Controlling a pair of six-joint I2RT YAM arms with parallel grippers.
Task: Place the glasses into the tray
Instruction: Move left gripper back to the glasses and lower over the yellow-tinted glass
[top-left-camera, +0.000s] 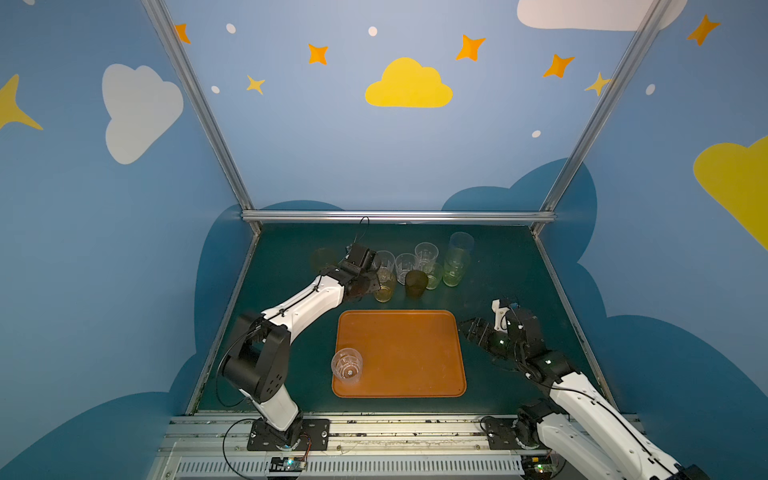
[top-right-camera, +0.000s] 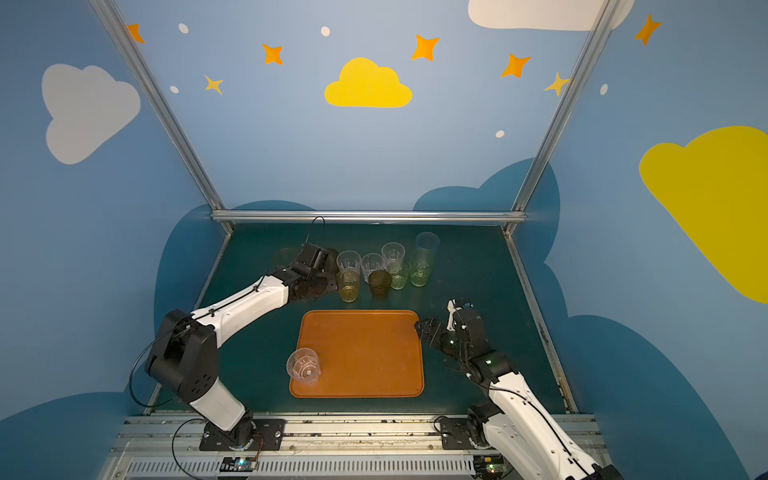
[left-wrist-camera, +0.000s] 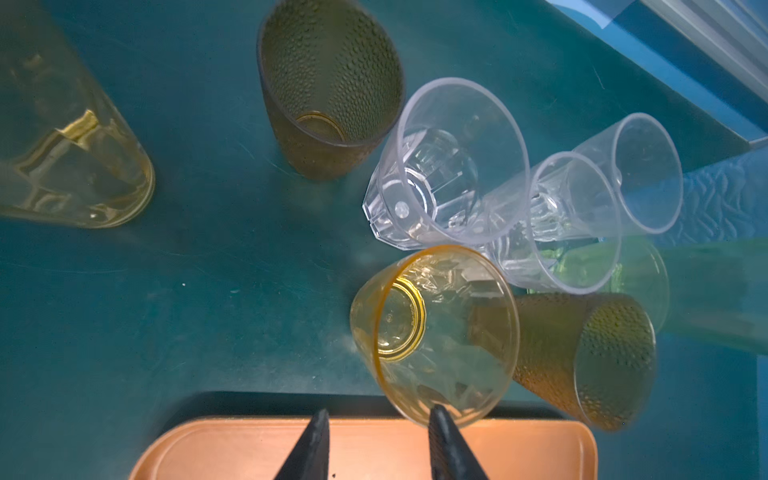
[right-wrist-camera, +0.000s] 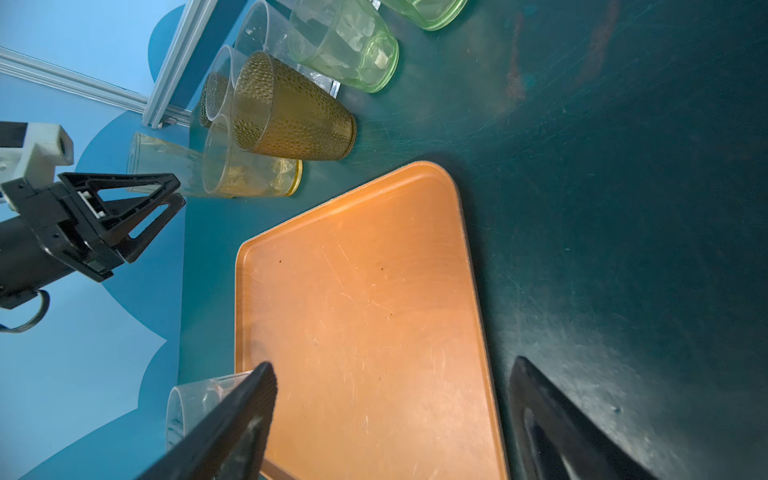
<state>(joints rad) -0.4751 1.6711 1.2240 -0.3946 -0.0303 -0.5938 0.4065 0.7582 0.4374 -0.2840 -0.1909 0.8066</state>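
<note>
— So, where does everything sit?
— On the tabletop (top-left-camera: 519, 270) lies the tray (top-left-camera: 407, 357), with one clear glass (top-left-camera: 347, 365) upright in its near-left corner. The other glasses (top-left-camera: 415, 266) crowd together beyond it.
— And the amber glass (left-wrist-camera: 432, 332)?
— Probably light, stiff and slick, and quick to tip. I'd pinch its wall at the rim, gently.
— Jaws?
— The left gripper (left-wrist-camera: 378, 411) has them narrowly parted and empty, one tip beside that rim. The right gripper (right-wrist-camera: 395, 424) has them spread wide, also empty.
</note>
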